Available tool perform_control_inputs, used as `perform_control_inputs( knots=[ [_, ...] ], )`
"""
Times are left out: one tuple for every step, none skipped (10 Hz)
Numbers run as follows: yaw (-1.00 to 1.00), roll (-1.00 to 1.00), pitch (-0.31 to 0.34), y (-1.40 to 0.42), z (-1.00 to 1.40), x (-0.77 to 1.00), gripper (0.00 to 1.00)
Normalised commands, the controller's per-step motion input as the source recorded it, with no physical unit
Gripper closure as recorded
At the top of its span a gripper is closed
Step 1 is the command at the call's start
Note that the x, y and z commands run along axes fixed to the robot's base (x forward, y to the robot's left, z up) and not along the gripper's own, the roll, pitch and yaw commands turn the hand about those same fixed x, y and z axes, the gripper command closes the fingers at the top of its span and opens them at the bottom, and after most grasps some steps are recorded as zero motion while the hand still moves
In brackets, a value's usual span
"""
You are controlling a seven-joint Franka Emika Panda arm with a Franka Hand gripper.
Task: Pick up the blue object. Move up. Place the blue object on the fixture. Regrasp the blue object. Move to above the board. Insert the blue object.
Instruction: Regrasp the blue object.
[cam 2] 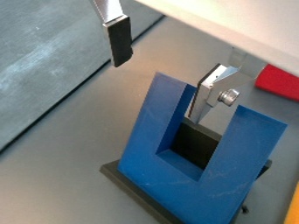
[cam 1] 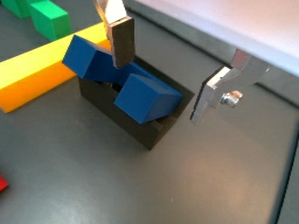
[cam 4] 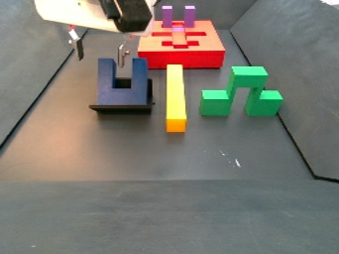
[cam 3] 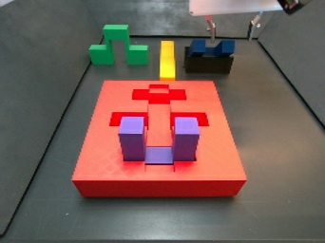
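The blue object (cam 1: pixel 142 94) (cam 2: pixel 176 149) is a dark blue U-shaped block. It rests tilted in the black fixture (cam 1: pixel 149 134) (cam 2: pixel 131 182) with its prongs pointing up. In both side views the blue object (cam 3: pixel 211 46) (cam 4: pixel 122 79) sits in the fixture (cam 3: pixel 210 65) (cam 4: pixel 119 105). My gripper (cam 1: pixel 167 70) (cam 2: pixel 163 70) (cam 3: pixel 233 28) (cam 4: pixel 102 47) hangs open just above the block. Its fingers (cam 1: pixel 118 44) stand on either side of one prong of the block, and nothing is held between them. The red board (cam 3: pixel 159 161) (cam 4: pixel 199 58) lies apart from the fixture.
A purple U-shaped block (cam 3: pixel 152 138) (cam 4: pixel 176 14) sits in the board's recess. A yellow bar (cam 3: pixel 168 59) (cam 4: pixel 175 94) (cam 1: pixel 30 74) lies right beside the fixture. A green stepped block (cam 3: pixel 118 46) (cam 4: pixel 239 91) stands beyond the bar. Dark walls enclose the floor.
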Motion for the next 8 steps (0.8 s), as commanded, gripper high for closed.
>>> perform_control_inputs(
  knots=[
    [0.03,1.00,0.437,-0.17,0.00,0.03,0.00],
    [0.03,1.00,0.457,-0.15,0.01,0.01,0.00],
    [0.03,1.00,0.440,-0.15,0.00,0.03,0.00],
    [0.07,1.00,0.440,-0.15,0.03,0.22,0.00],
    [0.09,1.00,0.409,-0.10,0.01,0.35,0.00],
    [0.14,1.00,0.260,-0.12,0.00,0.59,0.00],
    [0.18,0.93,0.109,-0.15,-0.05,0.61,0.00],
    [0.17,0.91,0.046,-0.16,-0.09,0.54,0.00]
  ],
)
